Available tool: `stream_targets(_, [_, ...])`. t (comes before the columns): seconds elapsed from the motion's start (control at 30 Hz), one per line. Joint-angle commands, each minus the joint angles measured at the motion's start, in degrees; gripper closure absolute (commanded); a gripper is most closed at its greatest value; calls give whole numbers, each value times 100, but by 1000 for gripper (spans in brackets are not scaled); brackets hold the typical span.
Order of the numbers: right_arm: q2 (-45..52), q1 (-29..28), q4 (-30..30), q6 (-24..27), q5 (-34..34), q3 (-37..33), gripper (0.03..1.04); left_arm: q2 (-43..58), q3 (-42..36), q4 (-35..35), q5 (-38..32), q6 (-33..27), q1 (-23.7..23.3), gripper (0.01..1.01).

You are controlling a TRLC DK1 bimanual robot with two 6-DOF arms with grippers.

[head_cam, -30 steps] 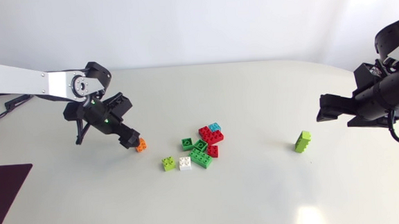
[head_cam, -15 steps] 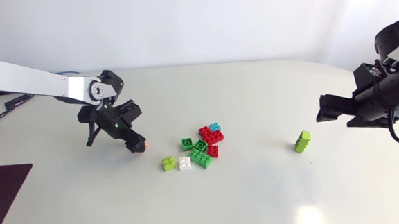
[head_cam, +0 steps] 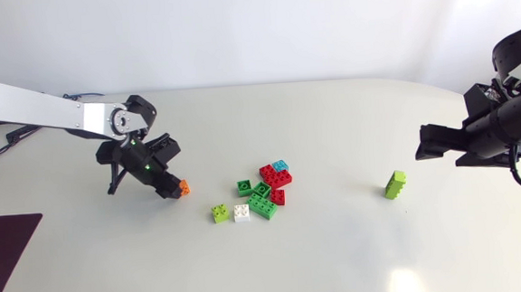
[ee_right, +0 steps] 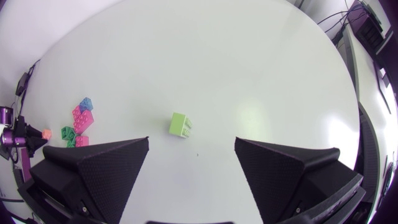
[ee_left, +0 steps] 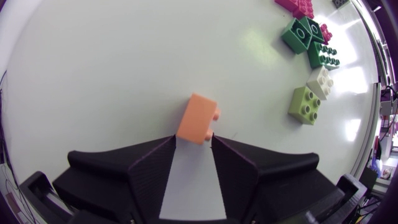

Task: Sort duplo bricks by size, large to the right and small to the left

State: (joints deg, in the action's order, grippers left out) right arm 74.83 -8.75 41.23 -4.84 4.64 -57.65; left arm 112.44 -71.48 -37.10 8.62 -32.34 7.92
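A small orange brick (head_cam: 184, 189) lies on the white table left of the pile, and my left gripper (head_cam: 177, 188) is shut on it. In the left wrist view both fingertips press the near end of the orange brick (ee_left: 198, 118), the gripper (ee_left: 194, 138) low over the table. The pile holds a red brick (head_cam: 270, 174), a blue one (head_cam: 282, 166), green bricks (head_cam: 262, 200), a lime brick (head_cam: 220, 213) and a white one (head_cam: 242, 212). A tall lime brick (head_cam: 395, 184) stands alone at the right. My right gripper (head_cam: 428, 142) hovers open beyond it, nothing between its fingers (ee_right: 99, 165).
A dark mat (head_cam: 0, 252) covers the table's front left corner. From the left wrist, the lime (ee_left: 305, 104) and white (ee_left: 321, 83) bricks lie ahead and to the side of the orange one. Bare table stretches between the pile and the tall lime brick (ee_right: 180, 124).
My left gripper's fingers have come together on the orange brick, and its arm has shifted slightly over it. The right arm has not moved.
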Motion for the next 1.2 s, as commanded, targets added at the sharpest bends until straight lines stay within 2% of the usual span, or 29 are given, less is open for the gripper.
stream_targets(0.0, [-30,-39,43,89,89,228,70,-486,433,1,-10,-238,-177,682])
stream_targets(0.17, [-74,-21,34,80,124,316,69,-900,952,-16,-45,-669,-529,682])
stream_targets(0.27, [-74,5,34,53,124,307,70,-1031,934,-8,-36,-774,-581,651])
stream_targets(0.3, [-74,14,34,45,124,298,70,-1014,829,-16,-36,-748,-546,595])
stream_targets(0.37, [-126,23,43,36,124,307,70,-996,653,-34,-45,-686,-423,79])
stream_targets(0.4, [-170,23,43,45,124,324,70,-979,574,-34,-89,-616,-326,41])
stream_targets(0.9, [-91,-127,8,194,124,377,70,-73,-366,-8,-344,-554,131,48])
stream_targets(1.07, [-38,-127,-36,203,124,359,69,190,-683,-16,-344,-563,245,97])
stream_targets(1.13, [-21,-144,-36,212,116,342,70,296,-753,-16,-352,-563,289,192])
stream_targets(1.17, [-21,-153,-36,212,116,342,69,340,-779,-25,-388,-563,306,310])
